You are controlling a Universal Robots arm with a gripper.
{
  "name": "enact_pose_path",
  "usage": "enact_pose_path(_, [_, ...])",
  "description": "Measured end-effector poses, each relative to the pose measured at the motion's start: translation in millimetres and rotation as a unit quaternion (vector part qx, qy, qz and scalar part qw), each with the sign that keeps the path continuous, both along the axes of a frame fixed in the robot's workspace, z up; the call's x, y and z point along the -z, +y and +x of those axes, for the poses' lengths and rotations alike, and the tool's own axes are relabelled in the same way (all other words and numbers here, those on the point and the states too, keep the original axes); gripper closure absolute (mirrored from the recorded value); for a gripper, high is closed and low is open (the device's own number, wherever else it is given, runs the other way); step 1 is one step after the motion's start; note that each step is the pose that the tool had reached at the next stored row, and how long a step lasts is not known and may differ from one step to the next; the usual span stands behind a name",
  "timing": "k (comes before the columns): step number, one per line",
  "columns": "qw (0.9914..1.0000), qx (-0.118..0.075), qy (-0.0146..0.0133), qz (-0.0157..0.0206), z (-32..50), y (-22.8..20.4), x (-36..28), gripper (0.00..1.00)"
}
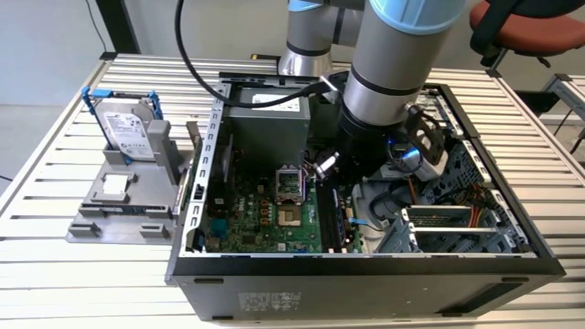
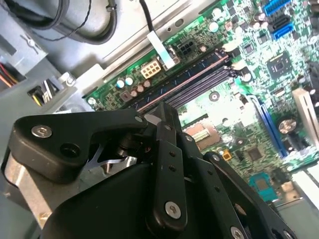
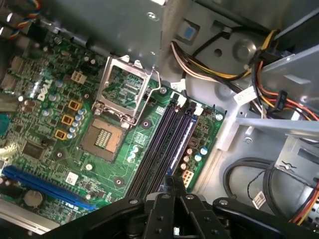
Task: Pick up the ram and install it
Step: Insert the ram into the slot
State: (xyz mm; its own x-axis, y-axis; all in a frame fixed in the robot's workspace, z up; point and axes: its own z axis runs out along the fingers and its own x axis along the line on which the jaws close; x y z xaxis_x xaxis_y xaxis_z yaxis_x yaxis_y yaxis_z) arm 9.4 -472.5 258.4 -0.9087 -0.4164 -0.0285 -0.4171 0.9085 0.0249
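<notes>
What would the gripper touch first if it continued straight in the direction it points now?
Most likely the long black memory slots on the motherboard, beside the open processor socket. In both wrist views the gripper points at them; how far above it is cannot be judged.

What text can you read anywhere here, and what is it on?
No text can be read with confidence.
Drive label: print too small to read.
Power supply sticker: too small.
Case sticker: too small.
Motherboard markings: too small.
Cable tag: too small.
</notes>
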Motion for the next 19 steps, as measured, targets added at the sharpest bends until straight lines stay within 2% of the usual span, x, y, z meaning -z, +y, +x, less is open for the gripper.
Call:
enact_pose_path(4, [0.99972,-0.024,0.0,0.0,0.0,0.0,0.0,1.0])
enact_pose_path(8, [0.99883,-0.048,0.0,0.0,0.0,0.0,0.0,1.0])
enact_pose_path(12, [0.99721,-0.075,0.0,0.0,0.0,0.0,0.0,1.0])
enact_pose_path(19, [0.99329,-0.116,0.0,0.0,0.0,0.0,0.0,1.0])
